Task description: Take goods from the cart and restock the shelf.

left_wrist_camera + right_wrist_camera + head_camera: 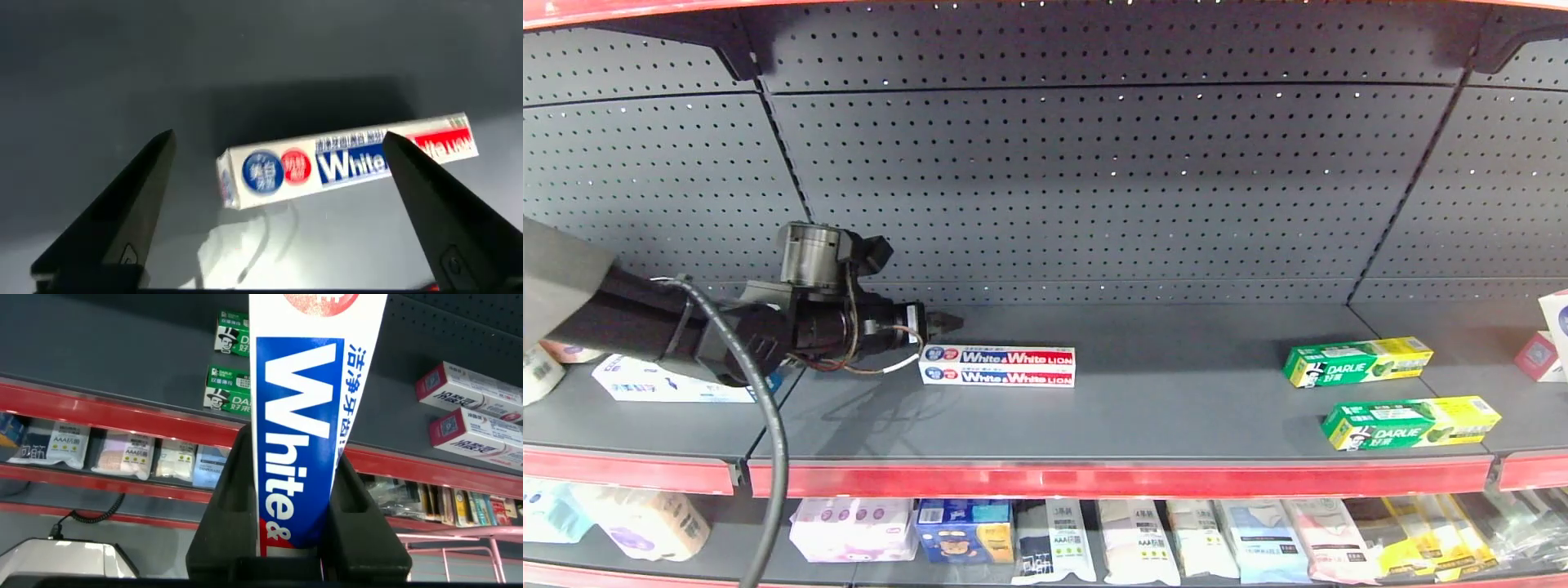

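Observation:
A white toothpaste box (996, 365) with red and blue print lies flat on the grey shelf (1160, 408), left of its middle. My left gripper (946, 322) hovers just behind the box's left end, a little above the shelf. In the left wrist view its fingers (131, 212) stand wide open, and the box (343, 163) lies just beyond the fingertips, untouched. My right gripper (294, 486) is shut on a second white and blue toothpaste box (298, 392), held on end well back from the shelf.
Two green toothpaste boxes (1357, 361) (1409, 422) lie at the shelf's right. A white box (662, 384) sits under my left arm, and pink boxes (1539, 357) stand at the far right. The red shelf lip (1119, 478) runs along the front; packaged goods (1135, 539) fill the shelf below.

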